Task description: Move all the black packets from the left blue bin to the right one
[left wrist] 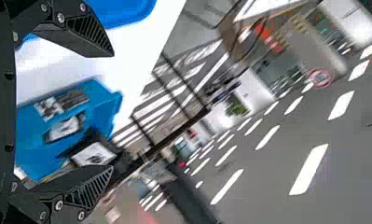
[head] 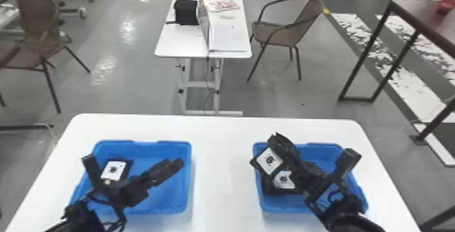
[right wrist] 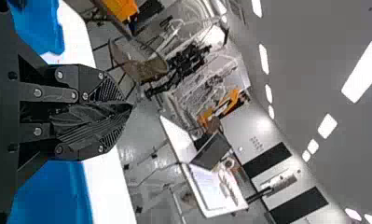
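The left bin (head: 166, 199) had one packet (head: 113, 171) to move — left tool (left wrist: 112, 111) wide open, empty. Right tool (right wrist: 130, 107) pinched another (right wrist: 88, 120) — over packets (head: 284, 180) already in the right bin (head: 281, 205).

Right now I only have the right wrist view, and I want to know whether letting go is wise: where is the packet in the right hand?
Observer: In the head view, the right hand holds the black packet over the right bin, its left corner overlapping that bin's left rim.
Operator: What would it land on?
Observer: The left wrist view shows at least two other packets lying in that bin.
Operator: Anything left to move?
Observer: Yes, the head view shows one white-labelled packet in the left bin; the left arm hides part of the bin, so I can't rule out more.
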Controlling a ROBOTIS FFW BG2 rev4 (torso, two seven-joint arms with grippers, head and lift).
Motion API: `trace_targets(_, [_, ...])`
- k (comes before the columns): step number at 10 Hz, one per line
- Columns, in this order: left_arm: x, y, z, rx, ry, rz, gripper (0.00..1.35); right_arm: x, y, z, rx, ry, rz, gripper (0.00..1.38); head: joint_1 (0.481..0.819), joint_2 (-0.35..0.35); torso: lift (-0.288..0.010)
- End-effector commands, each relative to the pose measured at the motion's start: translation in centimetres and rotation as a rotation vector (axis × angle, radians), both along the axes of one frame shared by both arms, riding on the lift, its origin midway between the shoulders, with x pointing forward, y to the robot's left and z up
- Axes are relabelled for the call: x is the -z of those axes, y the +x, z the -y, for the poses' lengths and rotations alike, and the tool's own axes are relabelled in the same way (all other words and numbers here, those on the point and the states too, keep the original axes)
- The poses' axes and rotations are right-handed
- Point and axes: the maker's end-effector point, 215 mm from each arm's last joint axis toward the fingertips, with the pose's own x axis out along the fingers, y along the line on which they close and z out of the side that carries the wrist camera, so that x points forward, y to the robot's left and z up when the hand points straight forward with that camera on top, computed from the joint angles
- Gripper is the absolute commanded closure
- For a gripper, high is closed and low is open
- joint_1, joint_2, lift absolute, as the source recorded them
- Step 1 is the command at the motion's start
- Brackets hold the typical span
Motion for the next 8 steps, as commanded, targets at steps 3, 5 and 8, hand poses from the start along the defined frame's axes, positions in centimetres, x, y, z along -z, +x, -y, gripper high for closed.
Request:
trace_targets(3, [-2.2,0.8,-11.0,-0.185,0.355,0.032,0.19,4.8,0.4,7.6,0.14,-0.205,-0.122,0.91,0.695,-0.042,0.0])
trace_targets(5, [-1.0,0.3,-12.6,-0.227,0.444,-0.013,0.19,4.8,0.8,9.2,0.191,-0.275,-0.151,0.32,0.695,-0.034,0.0])
trace_targets(8, [0.4,-0.4,-16.5,-0.281,0.575,-0.079,0.33,1.1,-0.9,8.7,0.274,-0.391,-0.071,0.11,0.695,-0.019,0.0])
